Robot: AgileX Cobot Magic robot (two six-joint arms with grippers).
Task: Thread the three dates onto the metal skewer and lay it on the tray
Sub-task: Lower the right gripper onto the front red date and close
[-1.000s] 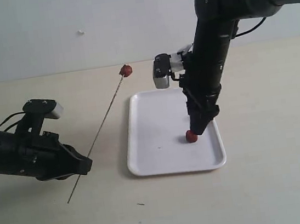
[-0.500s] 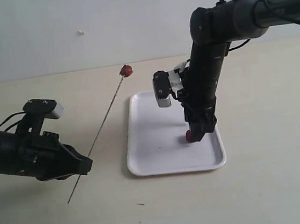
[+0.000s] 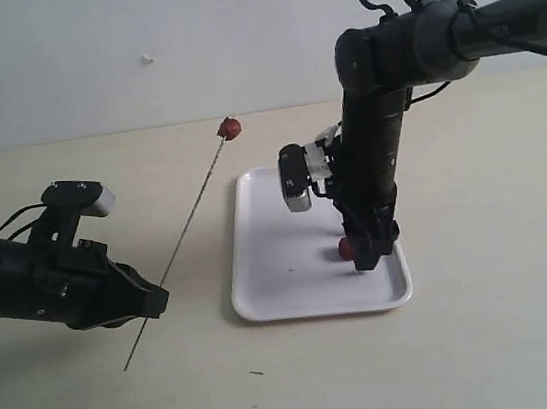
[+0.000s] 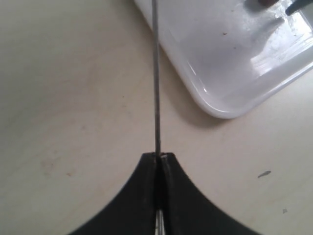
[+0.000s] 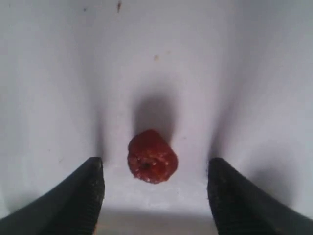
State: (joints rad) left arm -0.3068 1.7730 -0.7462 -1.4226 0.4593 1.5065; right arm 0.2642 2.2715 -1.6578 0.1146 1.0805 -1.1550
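My left gripper [image 3: 155, 301] is shut on the metal skewer [image 3: 190, 223], which slants up and away; one red date [image 3: 229, 128] is stuck on its far tip. In the left wrist view the skewer [image 4: 157, 73] runs straight out from the closed jaws of that gripper [image 4: 159, 155]. A second date [image 3: 344, 248] lies on the white tray [image 3: 280, 254]. My right gripper [image 3: 366, 261] points down onto the tray, open, its fingertips on either side of that date [image 5: 152, 156] without touching it. A third date is not in view.
The tray's rounded corner [image 4: 220, 105] lies close to the skewer in the left wrist view. The tabletop [image 3: 513, 334] is beige and a pale wall [image 3: 82, 48] stands behind it. A small dark speck [image 3: 257, 373] lies in front of the tray.
My right arm has lowered and shifted slightly left, bringing its open fingertips down around the date on the tray. The left arm and the skewer have stayed still.
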